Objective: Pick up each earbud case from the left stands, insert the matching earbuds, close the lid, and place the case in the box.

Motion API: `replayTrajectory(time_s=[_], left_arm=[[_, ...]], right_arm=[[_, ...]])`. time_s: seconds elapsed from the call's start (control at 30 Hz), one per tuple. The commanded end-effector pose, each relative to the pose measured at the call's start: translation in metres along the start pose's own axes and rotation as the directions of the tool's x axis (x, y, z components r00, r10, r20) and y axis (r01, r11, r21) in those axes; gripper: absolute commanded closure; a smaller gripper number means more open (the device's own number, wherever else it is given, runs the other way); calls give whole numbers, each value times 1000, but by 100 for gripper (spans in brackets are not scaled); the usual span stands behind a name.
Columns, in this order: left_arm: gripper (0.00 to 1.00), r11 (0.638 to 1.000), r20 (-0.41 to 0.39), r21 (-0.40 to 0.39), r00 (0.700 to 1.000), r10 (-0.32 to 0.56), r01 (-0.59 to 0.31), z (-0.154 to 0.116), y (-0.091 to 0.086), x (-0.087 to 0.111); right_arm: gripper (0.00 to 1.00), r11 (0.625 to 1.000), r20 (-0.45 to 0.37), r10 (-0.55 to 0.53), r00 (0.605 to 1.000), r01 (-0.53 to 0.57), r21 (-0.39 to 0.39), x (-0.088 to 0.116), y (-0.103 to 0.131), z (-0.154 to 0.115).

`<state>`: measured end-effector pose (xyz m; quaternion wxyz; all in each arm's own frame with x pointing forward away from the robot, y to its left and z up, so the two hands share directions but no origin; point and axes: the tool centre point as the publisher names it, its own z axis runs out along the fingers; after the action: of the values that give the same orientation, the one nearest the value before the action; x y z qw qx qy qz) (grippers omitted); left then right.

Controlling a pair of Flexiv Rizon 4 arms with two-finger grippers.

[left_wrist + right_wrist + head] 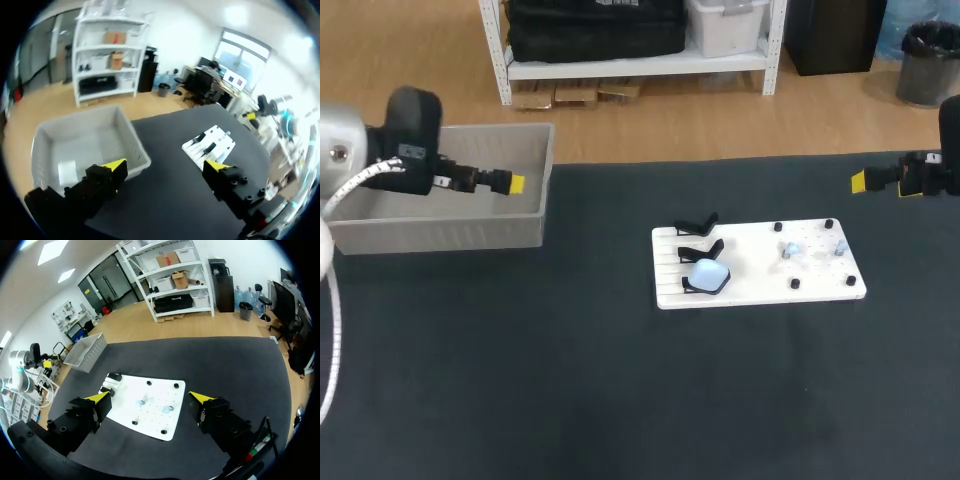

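Box: We see a grey open-topped box (440, 238) at the table's far left corner. In the left wrist view a pale, squarish item (66, 172) lies on its floor. We cannot tell what that item is.

Board: A white board (760, 275) lies right of the table's middle, well apart from the box. Three black stands line its left end.

Earbud case: The earbud case (709, 275) sits on the nearest stand, on the board's left end. It is light blue, smooth and rounded at the corners, and its lid looks shut.

Case direction: It is nearly as wide as it is long, so we cannot name a long axis or a facing side.

Other stands: The middle stand (702, 250) and the far stand (697, 224) point their black prongs toward the board's right end.

Earbuds: Two small pale-blue earbuds (790, 250) (840, 247) rest on the board's right half, among black pegs.

Left gripper: Our left gripper (512, 184) hangs over the box, its fingers spread wide with nothing between them.

Right gripper: Our right gripper (861, 181) hovers beyond the board's far right corner, fingers likewise released and bare.
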<state>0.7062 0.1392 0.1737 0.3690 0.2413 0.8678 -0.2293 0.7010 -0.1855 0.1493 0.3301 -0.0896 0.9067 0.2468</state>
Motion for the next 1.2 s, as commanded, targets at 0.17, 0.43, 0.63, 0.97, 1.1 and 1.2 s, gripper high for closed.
replayTrajectory(time_s=[0.17, 0.43, 0.63, 0.97, 1.1, 1.2], left_arm=[[0, 950, 71, 120, 957, 280, -287, 20, -30, -12], [0, 889, 96, 209, 914, 395, -407, 44, -53, -10], [0, 816, 186, 355, 890, 416, -456, 59, -66, -4], [0, 642, 284, 453, 783, 553, -618, 90, -103, 10], [0, 604, 296, 466, 757, 582, -647, 107, -118, 20], [0, 594, 287, 482, 756, 588, -644, 119, -126, 29]], right_arm=[[0, 1000, -1, 0, 1000, 0, 0, 0, 0, -1], [0, 1000, -1, 0, 1000, 0, 0, 0, 0, -1], [0, 1000, -1, 0, 1000, 0, 0, 0, 0, -1], [0, 1000, -1, 0, 1000, 0, 0, 0, 0, -1], [0, 1000, -1, 0, 1000, 0, 0, 0, 0, -1], [0, 1000, -1, 0, 1000, 0, 0, 0, 0, -1]])
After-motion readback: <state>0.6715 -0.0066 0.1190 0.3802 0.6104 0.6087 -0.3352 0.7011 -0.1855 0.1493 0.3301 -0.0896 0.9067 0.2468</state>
